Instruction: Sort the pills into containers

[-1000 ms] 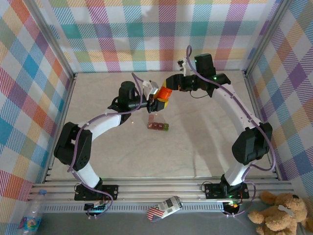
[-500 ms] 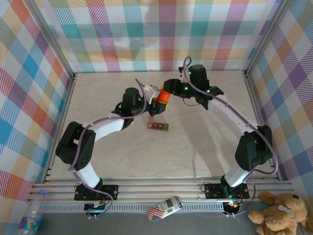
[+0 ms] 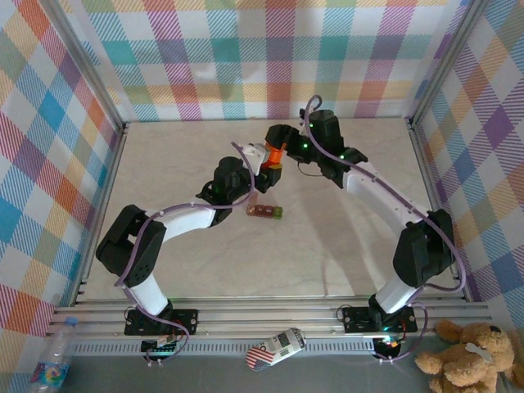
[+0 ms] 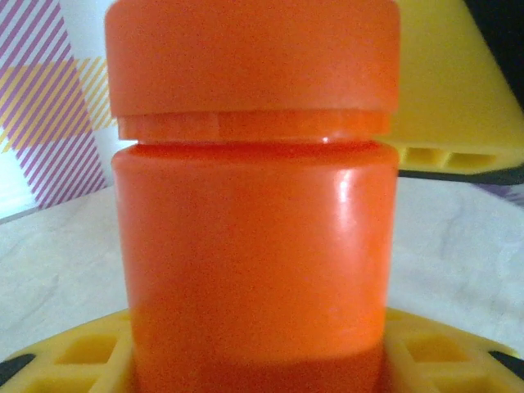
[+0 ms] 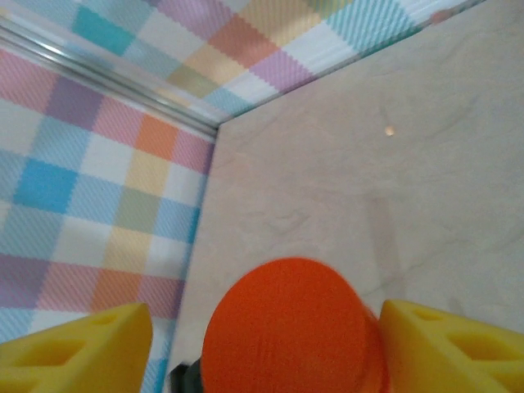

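I'm clamping the smooth orange cylindrical plastic bottle in the left gripper, with the right gripper released around its cap, while the light, stiff, skid-prone red-brown-and-green strip of containers, probably best pinched across its long sides, is lying at the middle of the bench.

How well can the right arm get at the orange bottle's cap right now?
Likely yes: the right pincer sits open around the cap, nothing between them, and the left pincer holds the orange bottle.

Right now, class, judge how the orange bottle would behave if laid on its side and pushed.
The orange bottle is cylindrical, so it would probably roll. Its glossy plastic wall looks rigid and is likely slippery to grip. Stood upright, its broad body seems fairly stable.
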`<state>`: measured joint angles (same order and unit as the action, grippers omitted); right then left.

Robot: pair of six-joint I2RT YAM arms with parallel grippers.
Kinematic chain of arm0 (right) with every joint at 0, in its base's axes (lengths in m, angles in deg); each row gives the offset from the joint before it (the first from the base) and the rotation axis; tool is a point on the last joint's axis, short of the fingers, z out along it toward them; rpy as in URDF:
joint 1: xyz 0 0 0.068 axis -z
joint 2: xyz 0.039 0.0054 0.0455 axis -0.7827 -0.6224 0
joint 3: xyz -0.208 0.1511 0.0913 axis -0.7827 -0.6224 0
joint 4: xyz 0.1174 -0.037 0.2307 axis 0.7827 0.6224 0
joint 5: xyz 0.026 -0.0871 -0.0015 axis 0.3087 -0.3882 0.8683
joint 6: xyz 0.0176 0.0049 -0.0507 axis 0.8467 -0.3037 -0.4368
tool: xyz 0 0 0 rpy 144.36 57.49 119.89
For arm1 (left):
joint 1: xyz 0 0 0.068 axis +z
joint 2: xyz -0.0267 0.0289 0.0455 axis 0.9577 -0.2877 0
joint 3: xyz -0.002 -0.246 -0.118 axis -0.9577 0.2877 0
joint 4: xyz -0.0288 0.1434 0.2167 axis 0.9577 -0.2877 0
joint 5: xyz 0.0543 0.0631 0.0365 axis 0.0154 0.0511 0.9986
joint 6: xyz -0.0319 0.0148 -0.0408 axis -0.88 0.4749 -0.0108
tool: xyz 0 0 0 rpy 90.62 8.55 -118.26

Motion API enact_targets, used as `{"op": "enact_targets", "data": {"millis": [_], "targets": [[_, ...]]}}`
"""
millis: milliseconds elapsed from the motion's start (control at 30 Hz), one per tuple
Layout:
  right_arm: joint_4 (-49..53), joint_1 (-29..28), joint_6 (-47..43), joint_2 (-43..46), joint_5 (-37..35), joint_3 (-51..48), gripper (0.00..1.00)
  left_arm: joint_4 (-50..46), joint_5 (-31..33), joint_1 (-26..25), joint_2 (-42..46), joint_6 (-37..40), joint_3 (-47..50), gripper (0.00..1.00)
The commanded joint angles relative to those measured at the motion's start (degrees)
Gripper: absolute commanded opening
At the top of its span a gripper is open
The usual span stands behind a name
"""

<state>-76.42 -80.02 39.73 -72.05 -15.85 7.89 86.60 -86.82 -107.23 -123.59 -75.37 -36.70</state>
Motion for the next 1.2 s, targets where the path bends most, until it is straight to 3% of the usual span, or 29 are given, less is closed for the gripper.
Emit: {"op": "enact_targets", "data": {"millis": [0,300,467,1167], "targets": [[-3.7,2.6,-3.1,6.9,8.8,-3.1,0.78,8.2,-7.5,3.5,0.8,-5.6,-0.9,0.00],[-6.8,7.8,-17.7,7.4,26.5,-4.3,0.82,7.7,-30.8,9.2,1.3,-15.1,-4.3,0.00],[-9.7,7.8,-17.9,3.6,33.6,-1.6,0.83,2.2,-39.1,9.2,1.6,-16.2,-8.5,0.00],[-16.3,6.8,-12.6,-0.9,39.7,1.7,0.69,-0.6,-44.6,8.7,2.7,-16.1,-9.5,0.00]]}}
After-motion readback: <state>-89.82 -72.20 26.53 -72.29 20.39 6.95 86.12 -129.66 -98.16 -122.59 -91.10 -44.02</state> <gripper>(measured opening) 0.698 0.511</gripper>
